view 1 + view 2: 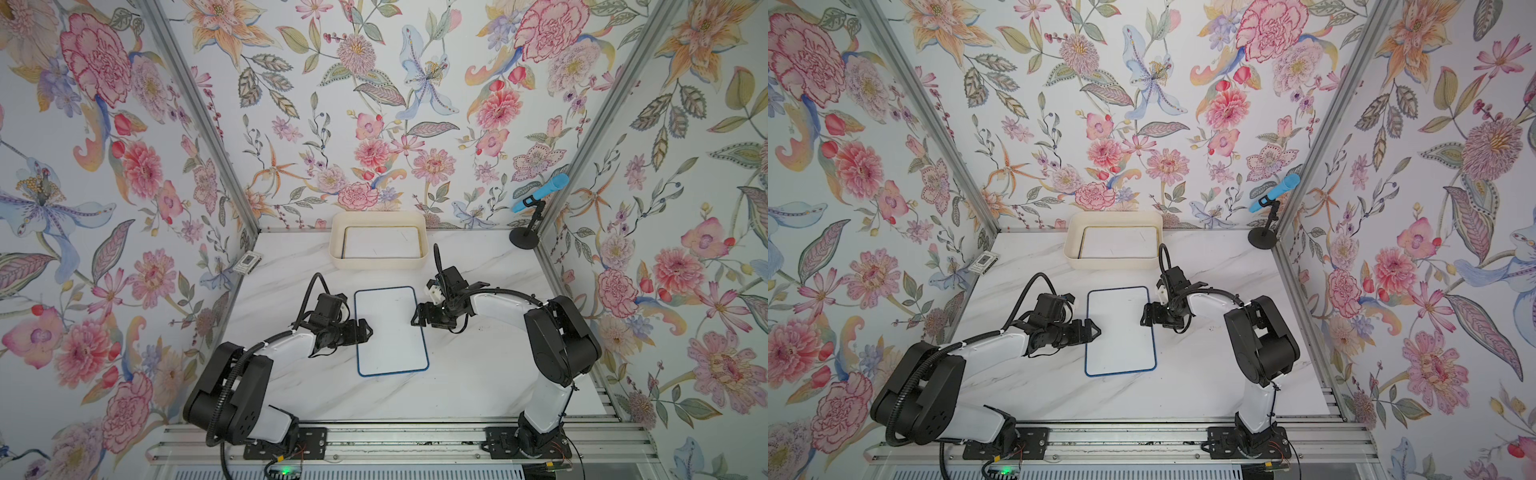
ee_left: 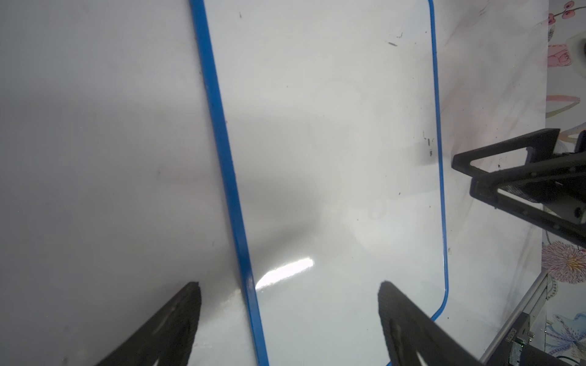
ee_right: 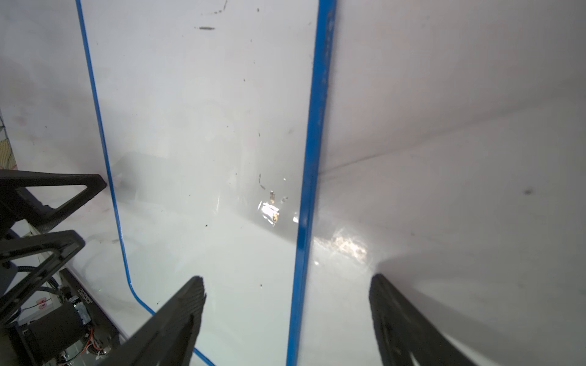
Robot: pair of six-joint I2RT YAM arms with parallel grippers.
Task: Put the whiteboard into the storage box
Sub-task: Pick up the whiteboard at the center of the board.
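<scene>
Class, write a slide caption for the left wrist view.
Open left gripper astride the blue edge of the whiteboard on the table; the open right gripper faces it from across the board.

Floral wallpaper [image 1: 374, 104] covers three enclosure walls, joined by aluminium corner posts [image 1: 202, 116]. The tabletop [image 1: 478, 374] is white, marble-patterned, evenly lit. A blue microphone [image 1: 542, 192] on a black stand [image 1: 524, 239] occupies the far right corner.
</scene>
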